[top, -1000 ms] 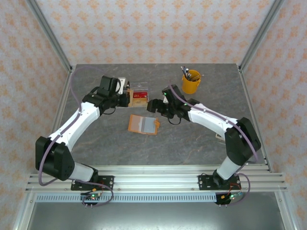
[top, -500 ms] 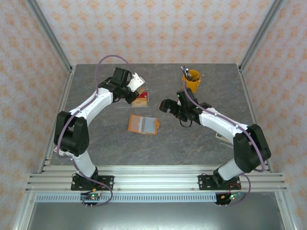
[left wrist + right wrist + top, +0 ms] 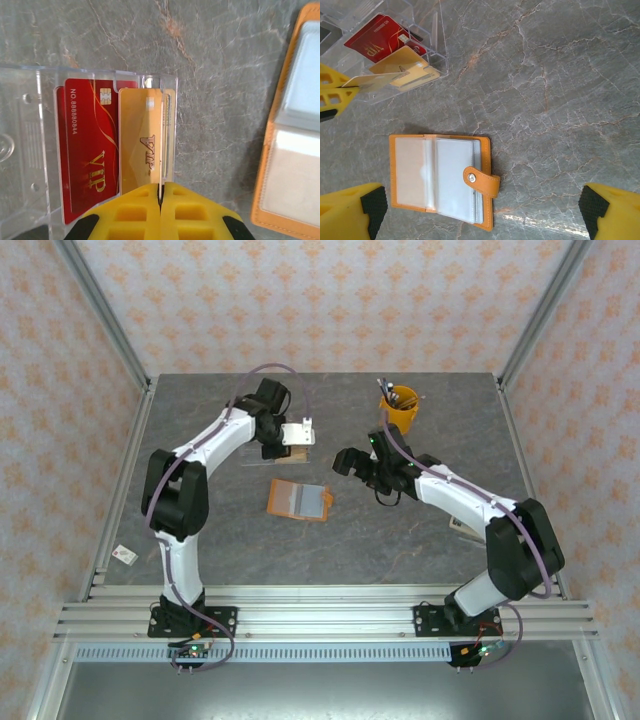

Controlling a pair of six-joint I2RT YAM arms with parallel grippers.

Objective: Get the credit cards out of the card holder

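Observation:
The orange card holder [image 3: 299, 499] lies open on the grey table, its clear sleeves up and its snap tab [image 3: 481, 181] folded over them. My right gripper [image 3: 481, 204] hangs open above it, one finger on each side, touching nothing. My left gripper [image 3: 161, 187] is shut on a pale credit card [image 3: 161, 145], seen edge-on, held over the clear tray [image 3: 30, 130]. In that tray lie a red credit card [image 3: 85, 145] and a gold one [image 3: 137, 140]. From above, the left gripper [image 3: 298, 432] is just beyond the holder, the right gripper [image 3: 345, 462] to the holder's right.
A yellow cup [image 3: 399, 408] with pens stands at the back right. The clear tray [image 3: 285, 445] sits behind the card holder. A small white tag [image 3: 124, 555] lies by the left rail.
My left arm has swung right, carrying the pale card over the tray. My right gripper has opened wide and drawn back to the right of the holder.

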